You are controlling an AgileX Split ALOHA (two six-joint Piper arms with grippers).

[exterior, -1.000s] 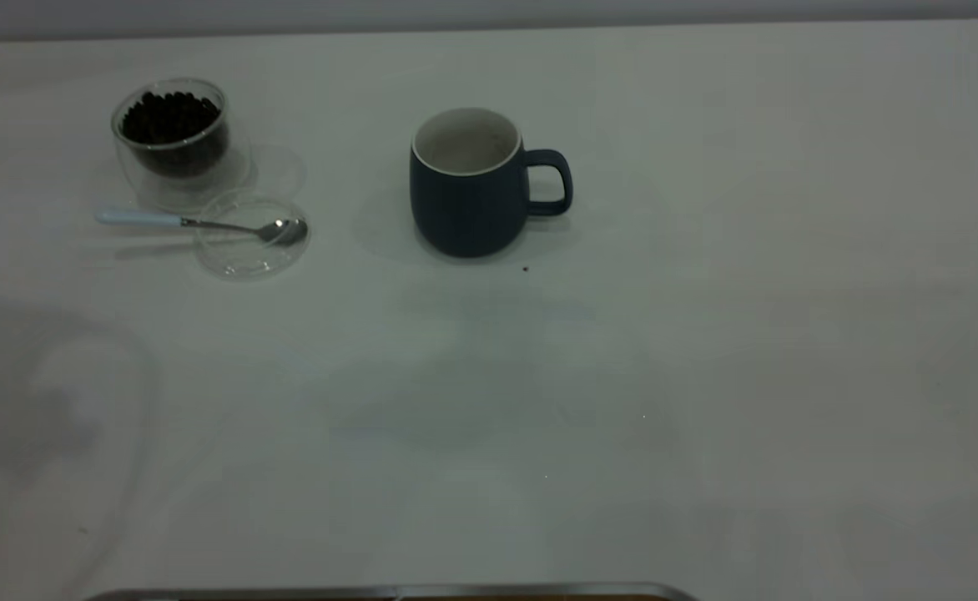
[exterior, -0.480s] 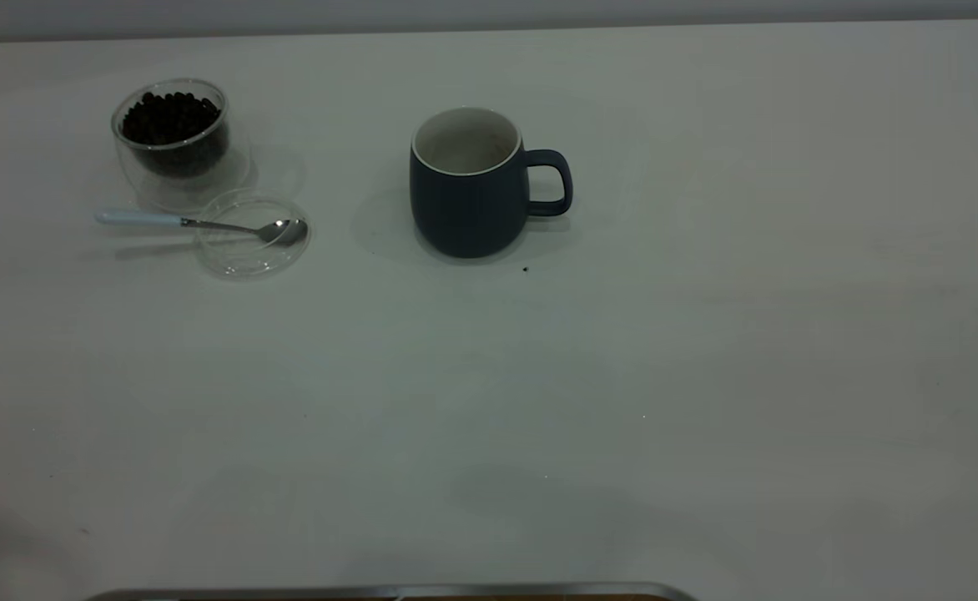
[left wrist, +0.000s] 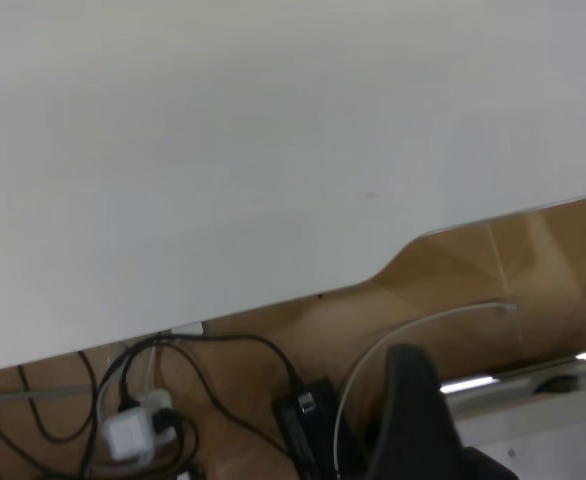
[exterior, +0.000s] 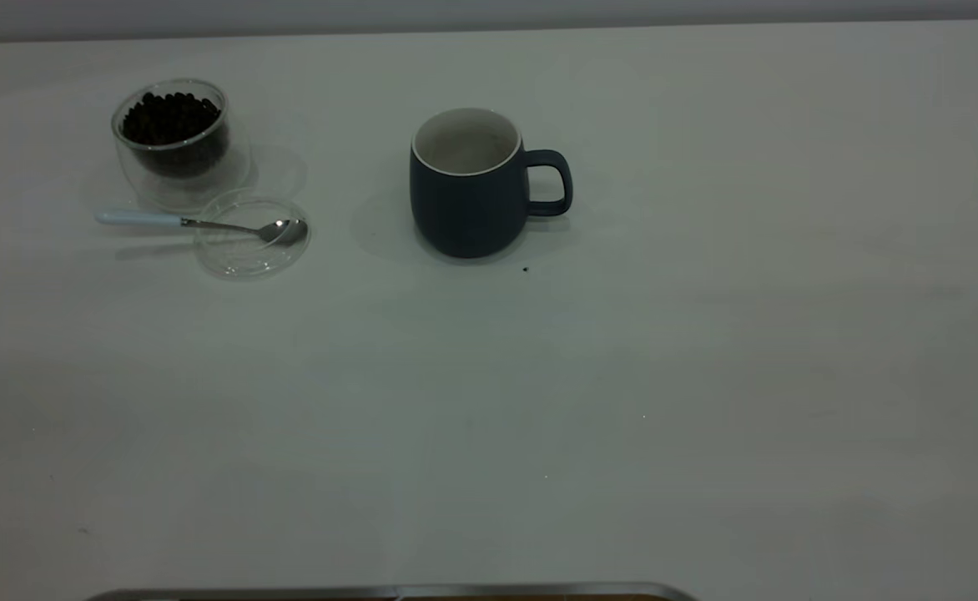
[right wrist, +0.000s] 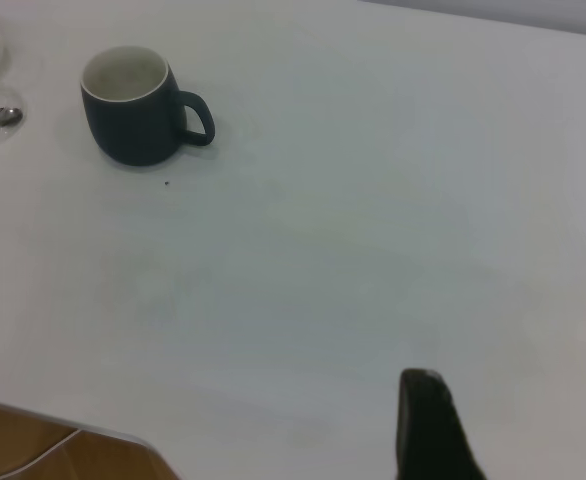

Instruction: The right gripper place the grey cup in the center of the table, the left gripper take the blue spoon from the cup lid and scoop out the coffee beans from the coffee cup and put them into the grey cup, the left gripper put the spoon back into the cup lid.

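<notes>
Big shadow over near-left bench (exterior: 63, 434) gone since a second ago, faint central one too; bench looks evenly lit now.

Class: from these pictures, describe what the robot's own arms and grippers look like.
Little shows. No arm appears in the exterior view. Each wrist view shows only dark, black, rounded fingers: one in the left view, one plus a sliver of another in the right. No markings or arm cables visible.
</notes>
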